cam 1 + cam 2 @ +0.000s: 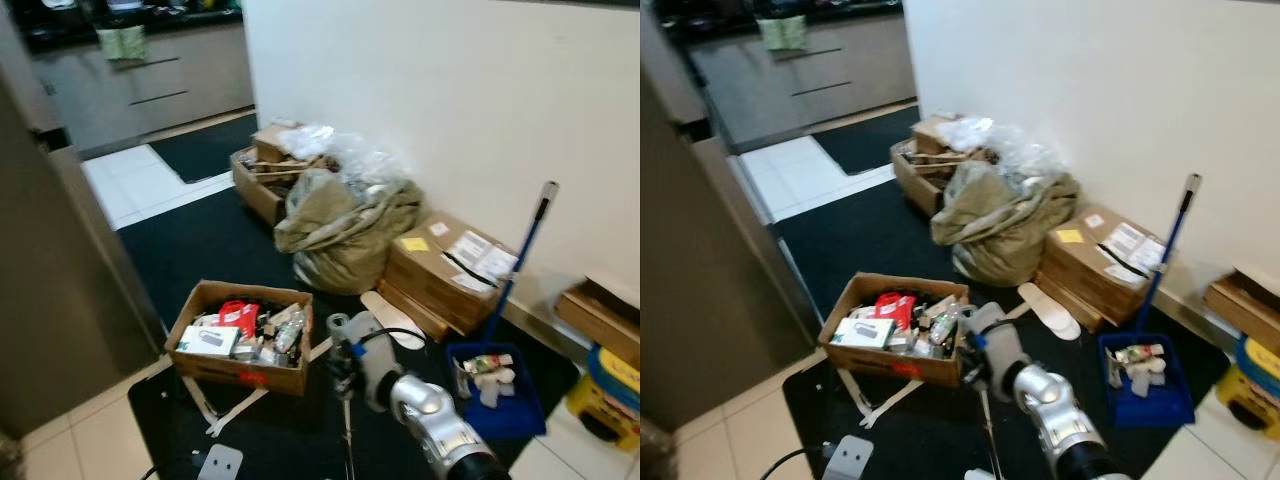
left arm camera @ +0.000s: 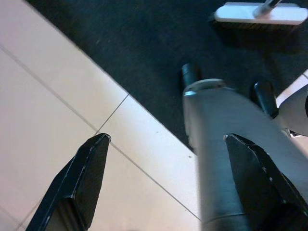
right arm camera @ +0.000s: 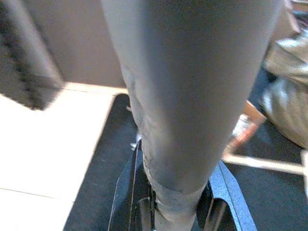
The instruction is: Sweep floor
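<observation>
Where matte claw (image 3: 175, 202) grips — smooth grey pole (image 3: 187, 91)

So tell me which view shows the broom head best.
Left wrist view: the broom head lies whole on the dark mat, bristles visible. Both eye views catch it only at the bottom edge, partly cut off. The right wrist view shows its handle.

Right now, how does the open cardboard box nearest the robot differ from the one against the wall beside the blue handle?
The open box is full of small items; the closed box is shut, with papers on its lid. The open box stands alone on the dark mat; the closed one rests beside the olive bag. Both are brown cardboard.
</observation>
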Tool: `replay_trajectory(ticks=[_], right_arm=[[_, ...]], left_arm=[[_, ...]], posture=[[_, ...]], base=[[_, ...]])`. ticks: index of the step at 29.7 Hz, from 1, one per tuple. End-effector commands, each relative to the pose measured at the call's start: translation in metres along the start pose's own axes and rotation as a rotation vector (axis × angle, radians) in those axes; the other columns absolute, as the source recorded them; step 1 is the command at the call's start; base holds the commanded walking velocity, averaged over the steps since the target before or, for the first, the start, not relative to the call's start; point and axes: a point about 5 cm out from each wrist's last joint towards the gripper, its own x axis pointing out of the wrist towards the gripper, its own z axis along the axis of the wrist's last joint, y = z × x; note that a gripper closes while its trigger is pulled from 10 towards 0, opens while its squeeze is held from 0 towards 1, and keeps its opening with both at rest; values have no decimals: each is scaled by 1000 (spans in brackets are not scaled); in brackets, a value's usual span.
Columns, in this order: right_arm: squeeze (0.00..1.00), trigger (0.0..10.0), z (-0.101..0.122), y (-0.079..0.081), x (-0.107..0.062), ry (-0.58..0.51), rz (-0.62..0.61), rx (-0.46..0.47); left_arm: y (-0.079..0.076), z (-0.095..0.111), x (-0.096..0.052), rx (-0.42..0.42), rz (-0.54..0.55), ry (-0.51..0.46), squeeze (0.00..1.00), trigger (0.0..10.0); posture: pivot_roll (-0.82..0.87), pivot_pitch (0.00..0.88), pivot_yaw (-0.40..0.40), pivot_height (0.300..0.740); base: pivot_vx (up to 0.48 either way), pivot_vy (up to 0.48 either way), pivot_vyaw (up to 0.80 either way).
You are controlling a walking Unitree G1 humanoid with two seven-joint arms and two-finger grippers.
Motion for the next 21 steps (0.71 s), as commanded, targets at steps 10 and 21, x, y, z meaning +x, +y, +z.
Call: replay_trajectory(ticks=[10,21], right_arm=[[0,10000,5,2,4,-40,8,-35],[0,10000,15,9,6,-89,85,-77]], left_arm=[[-11,-5,-1,-12,-17,5,0,10000],[1,-8,-2,-21,-18,-1,0,10000]], posture=[[-108,13,27,740],[-108,14,30,740]], base=[[0,0,780],[0,0,780]])
